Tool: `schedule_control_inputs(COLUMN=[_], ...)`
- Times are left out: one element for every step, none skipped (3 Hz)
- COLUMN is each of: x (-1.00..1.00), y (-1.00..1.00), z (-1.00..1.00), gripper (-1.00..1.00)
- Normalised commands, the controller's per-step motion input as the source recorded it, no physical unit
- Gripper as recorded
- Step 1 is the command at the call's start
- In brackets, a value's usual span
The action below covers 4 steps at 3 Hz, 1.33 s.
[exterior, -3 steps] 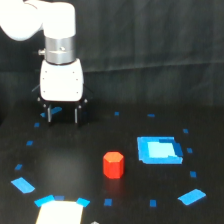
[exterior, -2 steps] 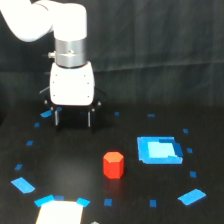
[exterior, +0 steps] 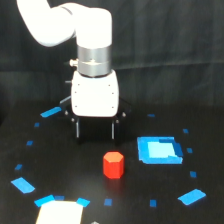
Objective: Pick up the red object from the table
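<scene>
Looking at my one exterior view, I take the red object (exterior: 113,165) as my landmark; it stands upright on the table (exterior: 65,170), a small hexagonal block, fully visible and touched by nothing. My gripper (exterior: 95,132) sits behind it, higher in the picture and a little toward the exterior view's left; two dark fingers (exterior: 78,130) hang down with a clear gap between them, so I read the hand as released and holding nothing. I cannot tell whether the fingertips touch the table or hover just over it, since black on black swallows the edge; they are near the block but apart from it. Toward the exterior view's right of the block lies a flat blue rectangle (exterior: 159,150), close by yet not touching, its middle paler and blurred. Small blue tape marks (exterior: 23,185) are scattered around the block on every side; they show as small rectangles and strips. Below and left of the block, a pale patch (exterior: 59,213) is cut off by the bottom edge; the arm's upper end runs out at the top.
</scene>
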Motion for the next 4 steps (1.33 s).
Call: schedule_control_inputs(x=[0.26,0.15,-0.24,0.02], y=[-1.00,-1.00,-0.75,-0.43], z=[-0.44,-0.54,-0.72,-0.32], gripper=[0.68,0.98,-0.37,-1.00])
